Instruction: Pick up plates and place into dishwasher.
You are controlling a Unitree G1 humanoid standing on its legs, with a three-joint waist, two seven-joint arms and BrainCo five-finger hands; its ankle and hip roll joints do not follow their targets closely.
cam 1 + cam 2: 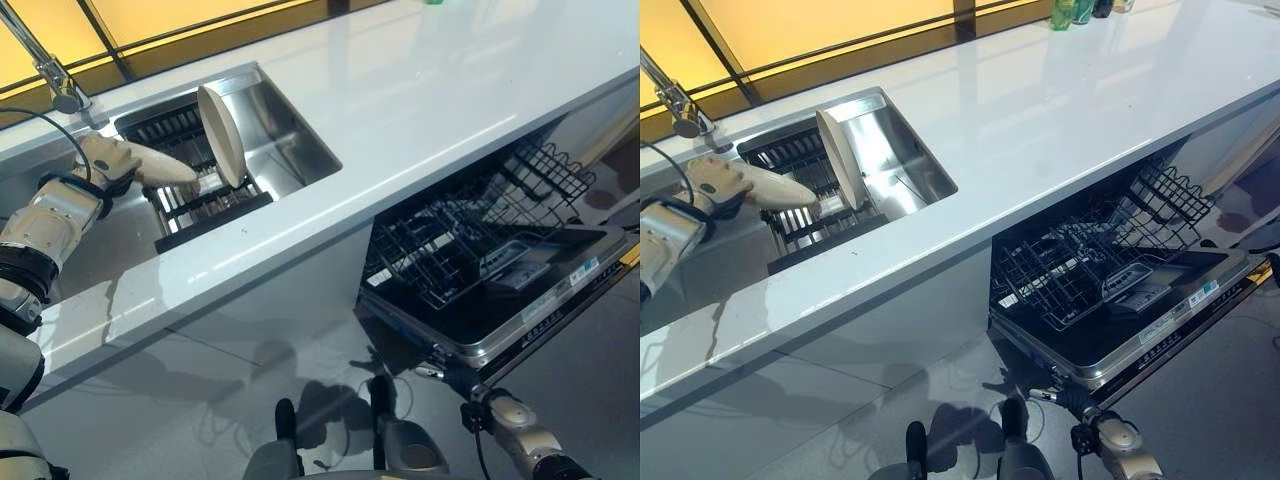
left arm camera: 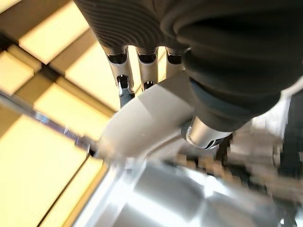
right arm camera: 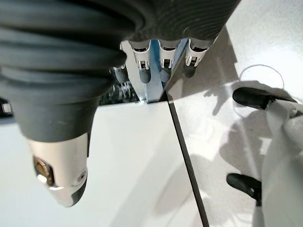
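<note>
Left hand [image 1: 150,168] is reaching into the sink [image 1: 290,120] at the upper left of the frame, fingers on one of two plates, the other standing on edge in the dark drying rack [image 1: 200,200]. In the left wrist view the fingers [image 2: 147,64] are lying along one face of the plate [image 2: 142,123] and the thumb [image 2: 208,127] is pressing from the other side, so I am reading this as a pinch on the rim.

Progress: early, by my judgement. The plate is sitting in the sink rack, not yet lifted clear. The dishwasher [image 1: 500,290] at the right of the frame is standing open, door down, wire basket [image 1: 450,240] pulled out and holding no plates that I can see. Left to do: lift, carry across the white table [image 1: 420,110], and slot into the basket (a long traverse for the left arm).

The plate: pale cream, round, shallow, plain, glossy, leaning slightly toward the sink's far wall. One other plate visible in the rack.

Right hand [image 1: 1120,440] is hanging low at the bottom right of the frame, beside the open dishwasher door. In its own wrist view the fingers [image 3: 163,66] are hanging loosely bent and grasping nothing.

A faucet [image 1: 55,80] is standing at the far upper left, behind the left arm.
</note>
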